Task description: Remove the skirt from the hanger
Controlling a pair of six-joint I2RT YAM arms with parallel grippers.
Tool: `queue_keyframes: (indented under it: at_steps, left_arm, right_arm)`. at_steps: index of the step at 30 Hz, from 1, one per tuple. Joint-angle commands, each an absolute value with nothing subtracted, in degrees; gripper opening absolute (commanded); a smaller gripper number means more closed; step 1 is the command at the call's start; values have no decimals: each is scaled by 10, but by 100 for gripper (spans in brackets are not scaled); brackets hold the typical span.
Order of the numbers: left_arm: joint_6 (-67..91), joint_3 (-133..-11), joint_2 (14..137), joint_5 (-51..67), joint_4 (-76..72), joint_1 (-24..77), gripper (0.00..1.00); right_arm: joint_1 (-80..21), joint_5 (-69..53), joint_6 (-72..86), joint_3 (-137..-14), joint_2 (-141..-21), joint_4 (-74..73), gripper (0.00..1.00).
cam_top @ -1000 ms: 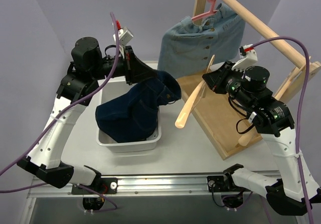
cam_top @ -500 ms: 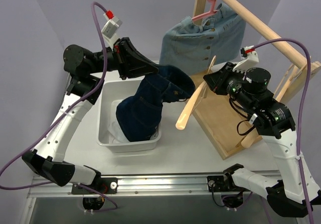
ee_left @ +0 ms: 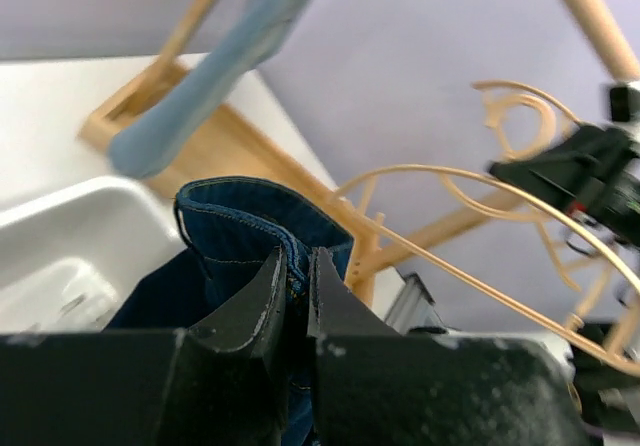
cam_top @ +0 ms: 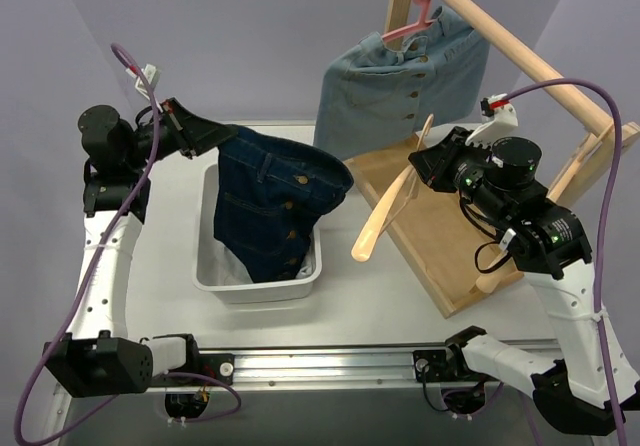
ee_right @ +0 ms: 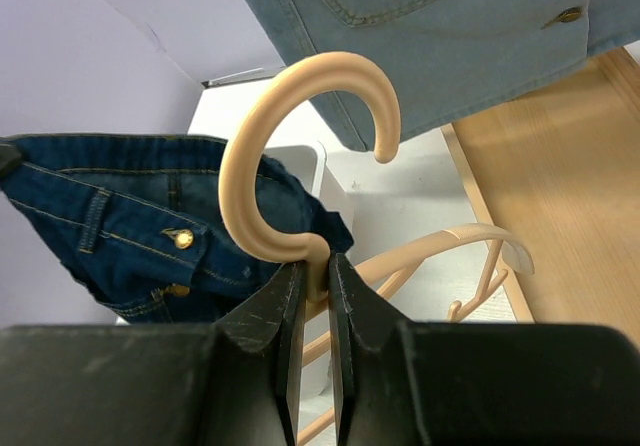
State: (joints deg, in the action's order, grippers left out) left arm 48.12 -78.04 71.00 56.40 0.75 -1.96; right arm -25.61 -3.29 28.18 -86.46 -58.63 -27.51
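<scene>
Dark skirt (cam_top: 275,206) has been yanked left, now hung spread over the bin (cam_top: 215,278), pinched by the left end effector (cam_top: 213,138). Bare hanger (cam_top: 385,211) is clamped in the right end effector (ee_right: 312,271), so separation looks done.

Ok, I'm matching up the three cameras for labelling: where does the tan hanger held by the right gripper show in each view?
Top external: the tan hanger is centre-right, slanting down-left from the right gripper.
Left wrist: thin curved arcs across the right half.
Right wrist: its hook is at centre, pinched at the base by the gripper.
Shared landmark: the dark blue skirt, in all three.
</scene>
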Motion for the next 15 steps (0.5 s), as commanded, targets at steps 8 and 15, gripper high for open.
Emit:
queue_keyframes:
  at_steps: [8, 15]
  left_arm:
    - [160, -872, 624, 91, 421, -6, 2]
    - [98, -918, 636, 9, 452, 76, 2]
  right_arm:
    - [-261, -27, 275, -904, -591, -265, 0]
    - [-262, -28, 279, -896, -591, -262, 0]
